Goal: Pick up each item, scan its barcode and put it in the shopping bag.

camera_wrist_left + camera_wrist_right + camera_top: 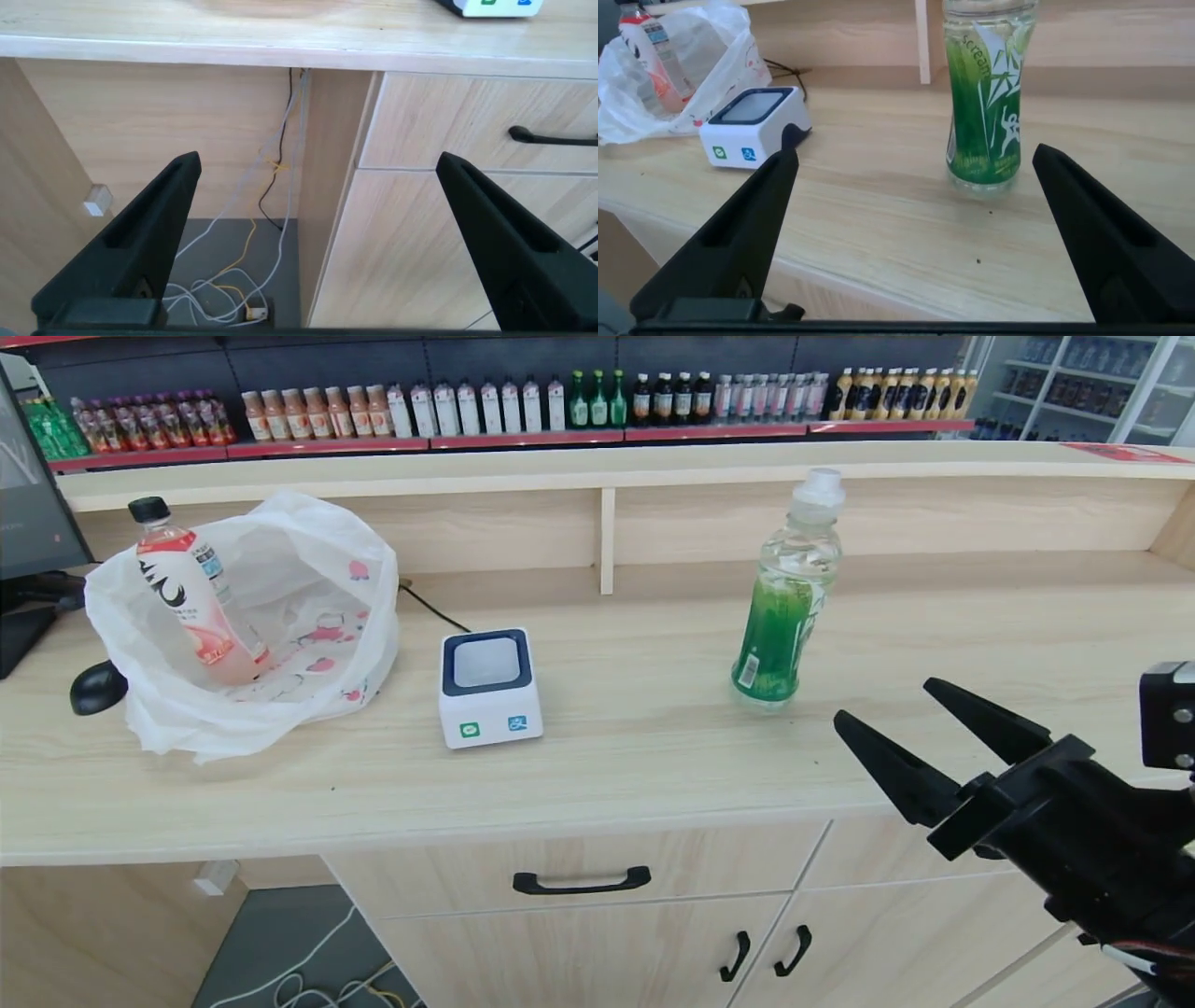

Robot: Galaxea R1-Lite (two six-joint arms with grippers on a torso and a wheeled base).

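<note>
A green-labelled bottle [787, 607] with a white cap stands upright on the wooden counter [635, 747], right of centre; the right wrist view has the same bottle [985, 103] ahead of it. My right gripper [901, 714] hovers open over the counter's front right edge, a short way in front of the bottle, with nothing between its fingers. The white scanner box [489, 687] sits mid-counter. At the left, the white shopping bag [308, 644] stands open with a pink-labelled bottle [191, 593] leaning inside. My left gripper [318, 196] is open, low in front of the cabinet below the counter.
A dark monitor [33, 504] and a black mouse [97, 688] sit at the counter's far left. A raised back ledge [607, 476] runs behind the counter, with drink shelves beyond. Drawers with black handles [581, 880] lie below; cables [243, 280] hang in the open bay.
</note>
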